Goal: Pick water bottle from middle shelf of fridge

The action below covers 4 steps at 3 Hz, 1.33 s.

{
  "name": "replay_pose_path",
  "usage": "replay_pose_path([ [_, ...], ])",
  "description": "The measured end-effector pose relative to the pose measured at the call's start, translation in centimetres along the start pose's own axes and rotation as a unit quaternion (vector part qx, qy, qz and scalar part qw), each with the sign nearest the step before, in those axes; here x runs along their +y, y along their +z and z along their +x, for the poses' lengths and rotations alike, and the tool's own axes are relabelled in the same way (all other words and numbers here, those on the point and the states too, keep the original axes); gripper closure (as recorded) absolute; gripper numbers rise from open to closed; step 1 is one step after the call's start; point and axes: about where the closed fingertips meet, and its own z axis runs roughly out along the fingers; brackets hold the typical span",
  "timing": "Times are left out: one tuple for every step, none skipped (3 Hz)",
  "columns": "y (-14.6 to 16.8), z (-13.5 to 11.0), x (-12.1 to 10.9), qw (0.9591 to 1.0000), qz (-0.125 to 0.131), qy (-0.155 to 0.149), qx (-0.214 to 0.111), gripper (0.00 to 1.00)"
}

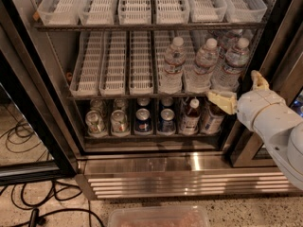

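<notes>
**Hovering open pincer by the water bottles**

Pincer (233, 86) open, fingers spread, at rt side of fridge (142, 165), level w/ front edge of middle shelf (113, 77). Nearest water bottle (231, 64) stands upright in rt-most lane, just above-left of pincer, apparently not touching. Soda cans (142, 120) and brown-drink bottles (190, 117) sit on rack below.
</notes>
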Motion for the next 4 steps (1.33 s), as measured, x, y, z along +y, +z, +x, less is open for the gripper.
replay_pose_path([
  [0.8,0.2,-0.3,1.0000,0.009,-0.002,-0.002,0.26],
  [1.3,0.3,-0.7,0.9998,0.018,0.000,-0.005,0.29],
  [2.0,0.4,-1.2,0.9995,0.029,0.001,-0.010,0.32],
  [2.6,0.4,-1.7,0.9992,0.039,0.002,-0.013,0.36],
])
